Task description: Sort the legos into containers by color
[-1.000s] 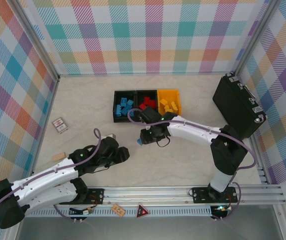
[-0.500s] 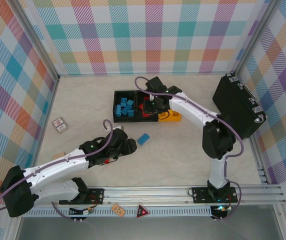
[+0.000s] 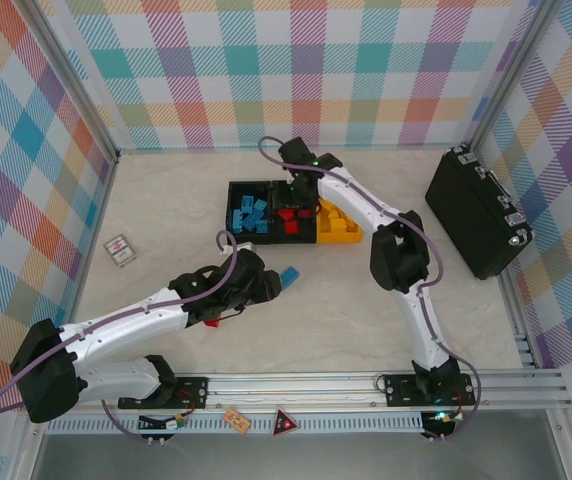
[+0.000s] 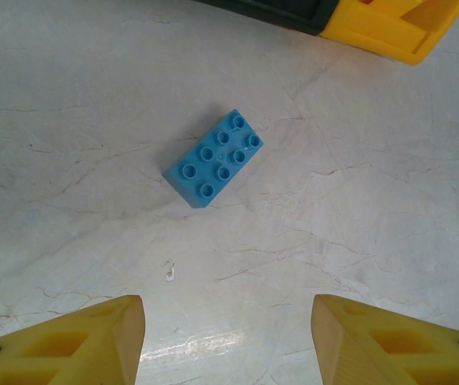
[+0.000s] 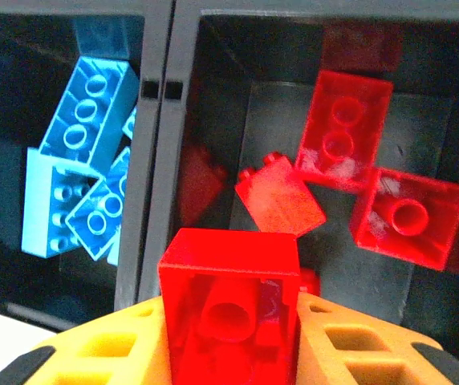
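**Red brick held over middle bin, blue brick loose on bench**

A red brick (image 5: 229,321) is gripped between the right fingers (image 5: 350,353), which are closed against its two sides. Its hollow underside is turned toward the wrist camera. It is held just above the middle black bin (image 5: 310,14), where several loose red bricks (image 5: 346,132) are seen lying at odd angles. Blue bricks (image 5: 85,120) are piled in the left black bin (image 5: 53,8) beside it, across a shared wall.

From above, the right arm (image 3: 366,205) is seen stretched over the row of three joined bins, with the yellow bin (image 3: 341,233) at the right end of the row.

A single blue brick (image 4: 213,158) is left lying flat, studs up, on the pale bench (image 4: 374,200), in front of the bins and apart from them. The left fingers (image 4: 61,337) are held wide apart just short of it, with nothing between them and no contact made.

A black case (image 3: 476,212) is set at the right side of the bench, and a small card (image 3: 119,250) at the left.
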Tool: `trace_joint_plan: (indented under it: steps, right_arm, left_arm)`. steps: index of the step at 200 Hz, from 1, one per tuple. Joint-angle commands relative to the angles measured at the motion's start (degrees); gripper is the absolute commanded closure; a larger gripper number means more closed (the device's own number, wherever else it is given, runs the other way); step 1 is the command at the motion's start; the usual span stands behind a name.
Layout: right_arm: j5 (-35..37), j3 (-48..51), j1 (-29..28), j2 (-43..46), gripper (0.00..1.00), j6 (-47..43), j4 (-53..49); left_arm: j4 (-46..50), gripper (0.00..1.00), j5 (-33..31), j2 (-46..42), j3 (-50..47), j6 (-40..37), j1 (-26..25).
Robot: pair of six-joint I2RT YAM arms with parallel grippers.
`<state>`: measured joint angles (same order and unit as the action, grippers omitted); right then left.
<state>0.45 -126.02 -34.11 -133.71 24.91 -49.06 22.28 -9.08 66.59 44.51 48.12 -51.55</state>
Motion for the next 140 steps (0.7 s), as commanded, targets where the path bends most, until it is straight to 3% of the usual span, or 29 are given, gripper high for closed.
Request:
trace_joint_plan:
  steps: [1, 91, 140]
  right_arm:
    - [-1.0, -5.3, 0.5, -3.1, 0.63, 1.2, -4.4]
    - [-1.7, -9.1, 0.8, -4.2, 0.50, 2.3, -5.8]
    - [-2.9, 6.0, 0.3, 9.0, 0.49, 2.0, 1.3]
  left_arm:
    - [-0.4, 0.43, -0.1, -0.8, 0.0, -0.3, 0.6]
    - [1.2, 0.43, -1.1, -4.2, -2.4, 1.6, 0.7]
    - [6.9, 0.43, -3.3, -6.8, -2.9, 3.9, 0.7]
